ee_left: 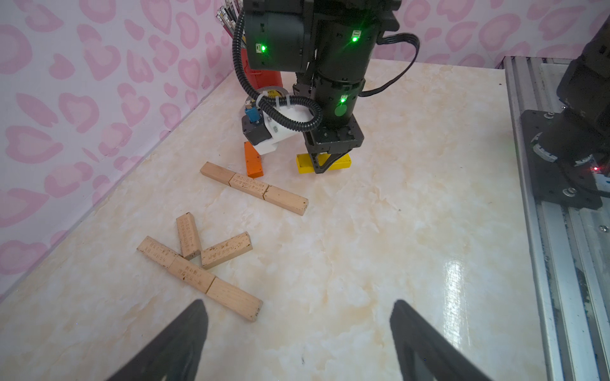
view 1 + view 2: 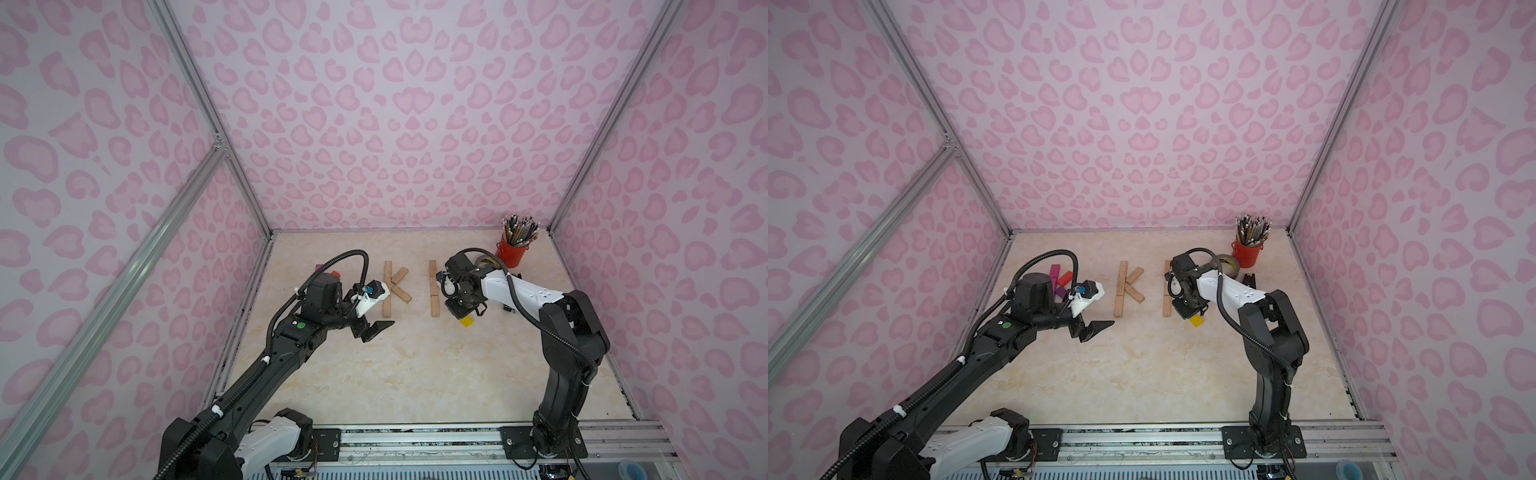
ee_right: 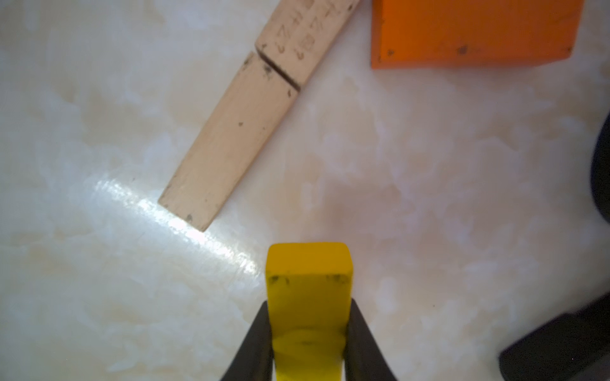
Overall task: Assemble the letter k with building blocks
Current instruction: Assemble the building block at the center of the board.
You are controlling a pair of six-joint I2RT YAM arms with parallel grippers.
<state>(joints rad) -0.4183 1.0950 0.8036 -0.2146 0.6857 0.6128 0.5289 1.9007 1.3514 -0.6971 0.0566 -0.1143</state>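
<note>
Five plain wood building blocks [image 2: 392,286] lie flat as a K: a straight row of three with two slanted blocks on its right. A second straight row of three wood blocks [image 2: 434,289] lies to the right of it. My right gripper [image 3: 308,305] is shut on a yellow block [image 3: 308,283] low over the table, beside that row's near end [image 1: 285,202]. An orange block [image 1: 253,160] lies close by. My left gripper [image 1: 298,330] hovers open and empty near the K's lower end. Magenta, red and purple blocks [image 2: 1059,282] lie behind the left arm.
A red cup of pencils [image 2: 512,251] stands at the back right, with a grey tape roll [image 2: 1229,264] and a black stapler [image 2: 1250,279] beside it. Pink patterned walls close three sides. The arms' metal rail [image 2: 415,436] runs along the front.
</note>
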